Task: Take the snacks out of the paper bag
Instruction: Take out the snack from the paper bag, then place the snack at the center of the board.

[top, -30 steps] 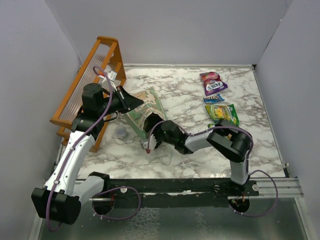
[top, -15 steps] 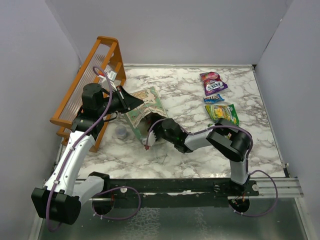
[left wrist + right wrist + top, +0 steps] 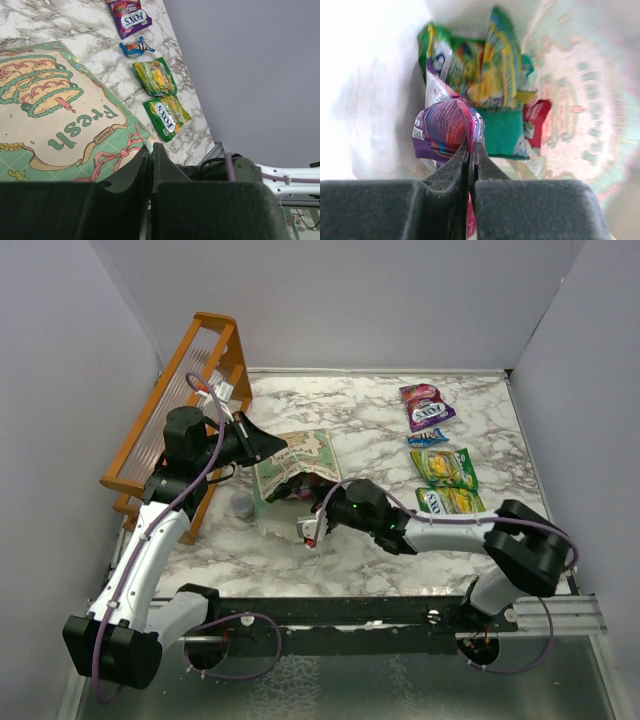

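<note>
Snacks lie in two places. Four rest on the marble desk [image 3: 380, 420] in the upper right of the top view, in a column well apart from the bag: a purple Fox's packet [image 3: 425, 405] highest, a small blue packet [image 3: 427, 438] below it, then a yellow-green packet [image 3: 445, 465], and a green packet [image 3: 450, 501] lowest.

The paper bag [image 3: 300, 455] lies on its side left of centre, printed face up; the left wrist view shows a cake picture and the word "Fresh". The left gripper [image 3: 266, 446] sits at the bag's upper left edge, and its jaws are closed on the bag's cord handle.

The right gripper [image 3: 471, 150] is at the bag's mouth, on the bag's lower side in the top view. Its wrist camera looks into the cream interior, where the jaws are clamped on a purple snack [image 3: 445, 125]. Deeper inside, blurred, lie a green-and-yellow snack [image 3: 485, 65], a teal-green snack [image 3: 502, 132] and, at the right, a red snack [image 3: 536, 117].

An orange rack [image 3: 150, 435] stands at the left of the frame, and a clear cup [image 3: 243, 503] sits between it and the bag, just beside the bag.
</note>
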Motion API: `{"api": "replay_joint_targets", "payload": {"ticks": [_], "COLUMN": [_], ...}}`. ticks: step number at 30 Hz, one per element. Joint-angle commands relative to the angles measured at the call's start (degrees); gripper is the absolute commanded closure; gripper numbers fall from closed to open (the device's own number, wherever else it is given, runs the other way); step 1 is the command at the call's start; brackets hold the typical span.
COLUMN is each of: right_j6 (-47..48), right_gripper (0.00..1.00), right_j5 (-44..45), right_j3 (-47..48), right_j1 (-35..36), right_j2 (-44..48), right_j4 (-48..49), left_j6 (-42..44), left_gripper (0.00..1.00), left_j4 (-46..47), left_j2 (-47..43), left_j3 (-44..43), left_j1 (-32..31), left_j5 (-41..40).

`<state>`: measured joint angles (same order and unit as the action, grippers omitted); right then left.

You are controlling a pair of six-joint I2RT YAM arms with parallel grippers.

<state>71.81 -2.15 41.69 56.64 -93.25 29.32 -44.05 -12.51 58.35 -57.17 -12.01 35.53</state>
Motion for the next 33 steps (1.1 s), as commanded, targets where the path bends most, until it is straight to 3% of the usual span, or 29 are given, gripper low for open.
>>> {"api": "replay_joint_targets", "payload": {"ticks": [1, 8, 12, 19, 22, 27, 30, 33], "right_j6": [-14.30, -28.95, -36.55, -38.59, -42.51, -46.87, -42.11, -35.78], "right_gripper": [0.99, 0.99, 0.99, 0.99, 0.99, 0.99, 0.99, 0.99], "right_j5": [-10.65, -19.87, -25.26, -26.13, -17.65, 12.48, 27.69, 32.57], "right_j3": [-2.38, -2.76, -4.92, -2.24, -0.87, 2.77, 2.80, 3.65], "right_j1": [1.70, 3.70, 3.76, 3.73, 3.74, 3.74, 3.66, 1.61], "right_j2": [11.31, 20.46, 32.84, 54.12, 57.83, 53.66, 48.72, 43.07], "right_j4": [-5.47, -17.02, -18.52, -28.75, -25.33, -17.97, -7.14, 1.28], "left_j6": [-0.39, -0.73, -0.22, -0.28, -0.12, 0.26, 0.39, 0.40], "left_gripper": [1.00, 1.00, 1.00, 1.00, 1.00, 1.00, 1.00, 1.00], "left_j4": [1.16, 1.85, 1.19, 1.82, 1.85, 1.48, 1.14, 1.10], "left_j2": [-0.60, -0.24, -0.37, 0.23, 0.54, 0.94, 0.89, 1.20], "left_j3": [0.43, 0.47, 0.28, 0.55, 0.43, 0.36, 0.35, 0.22], "left_j1": [0.25, 0.27, 0.28, 0.23, 0.24, 0.23, 0.25, 0.26], "left_j5": [0.42, 0.67, 0.44, 0.81, 0.69, 0.64, 0.35, 0.33]}}
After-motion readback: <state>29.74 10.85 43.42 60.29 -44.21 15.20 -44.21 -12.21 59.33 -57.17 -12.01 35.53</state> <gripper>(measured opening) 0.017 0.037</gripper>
